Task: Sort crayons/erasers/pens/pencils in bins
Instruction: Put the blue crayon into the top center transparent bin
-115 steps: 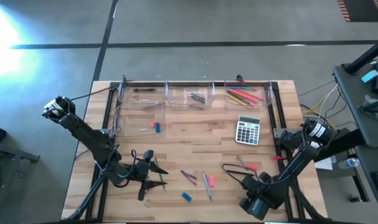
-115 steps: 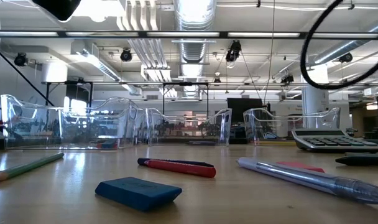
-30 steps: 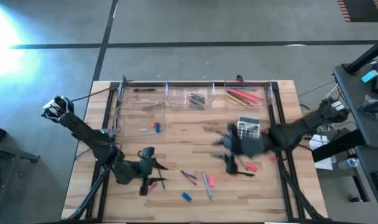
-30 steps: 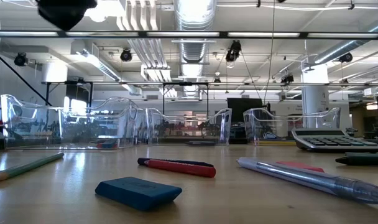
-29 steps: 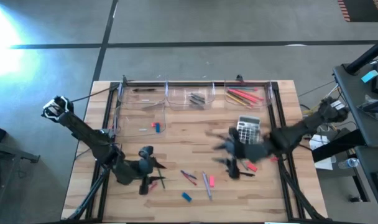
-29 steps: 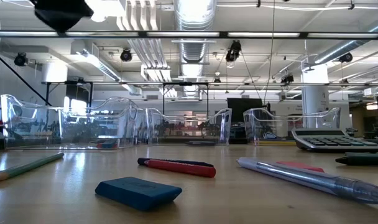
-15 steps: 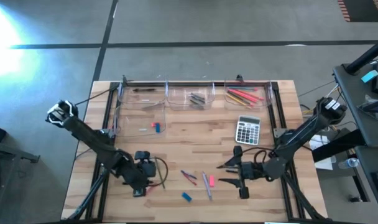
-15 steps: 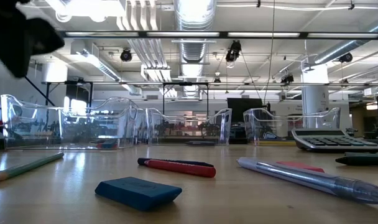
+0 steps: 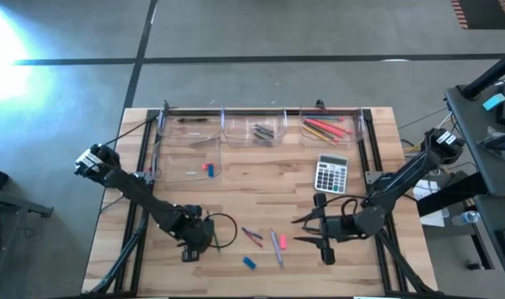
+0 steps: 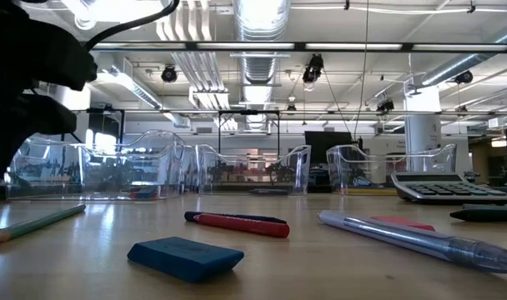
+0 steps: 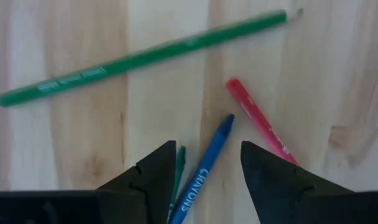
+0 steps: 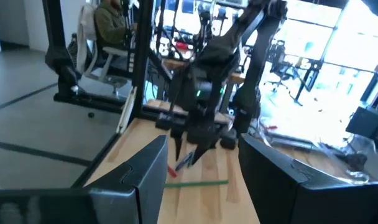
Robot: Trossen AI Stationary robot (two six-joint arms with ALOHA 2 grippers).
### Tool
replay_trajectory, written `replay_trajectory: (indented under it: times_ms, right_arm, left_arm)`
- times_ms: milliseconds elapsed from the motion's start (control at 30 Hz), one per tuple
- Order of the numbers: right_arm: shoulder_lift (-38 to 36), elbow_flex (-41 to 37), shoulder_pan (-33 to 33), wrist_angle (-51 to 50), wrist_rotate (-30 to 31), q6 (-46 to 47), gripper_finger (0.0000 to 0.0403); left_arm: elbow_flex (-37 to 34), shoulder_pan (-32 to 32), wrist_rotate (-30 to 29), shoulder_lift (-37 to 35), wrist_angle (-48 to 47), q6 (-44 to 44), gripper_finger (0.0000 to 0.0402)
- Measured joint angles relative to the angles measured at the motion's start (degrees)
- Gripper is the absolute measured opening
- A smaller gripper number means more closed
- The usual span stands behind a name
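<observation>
A: Near edge first. What was hard to read?

B: In the low view the blue eraser (image 10: 185,257) lay closest, with a red pen (image 10: 237,223) behind it and a clear pen (image 10: 412,240) cut off at the frame edge. A green pencil (image 10: 35,223) ran out of frame too. A dark mass of the left arm blocked the upper corner, with no detail in it.

A: Left gripper?

B: The left gripper (image 11: 207,165) pointed straight down at the table (image 9: 261,178), fingers apart and empty, over a blue crayon (image 11: 204,168) and just beside a red crayon (image 11: 258,127); a second green stick was mostly hidden by a finger. From above, the gripper (image 9: 193,237) itself could not be made out under the wrist.

A: Right gripper?

B: The right gripper (image 9: 306,231) was raised near the front, fingers spread, holding nothing, beside the pink eraser (image 9: 281,241).

A: Farther back?

B: The calculator (image 9: 331,174), then the clear bins (image 9: 261,126) along the far edge, pencils (image 9: 323,127) in the right one. Contents of the others were too small to name.

A: Change from half a second earlier?

B: The left arm had swung in, its wrist turned downward. The right one had barely shifted.
</observation>
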Motion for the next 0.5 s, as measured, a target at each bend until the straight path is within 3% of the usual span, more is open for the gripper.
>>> replay_trajectory:
  times_ms: [333,500]
  right_arm:
    - [-1.30,0.27,0.00,0.09,-0.03,-0.33,0.0187]
    - [-1.30,0.27,0.00,0.09,-0.03,-0.10,0.0187]
  left_arm:
    - [0.00,-0.12,0.13,0.34,0.14,3.07,0.0165]
    - [-0.15,-0.12,0.10,1.52,0.21,5.55,0.0142]
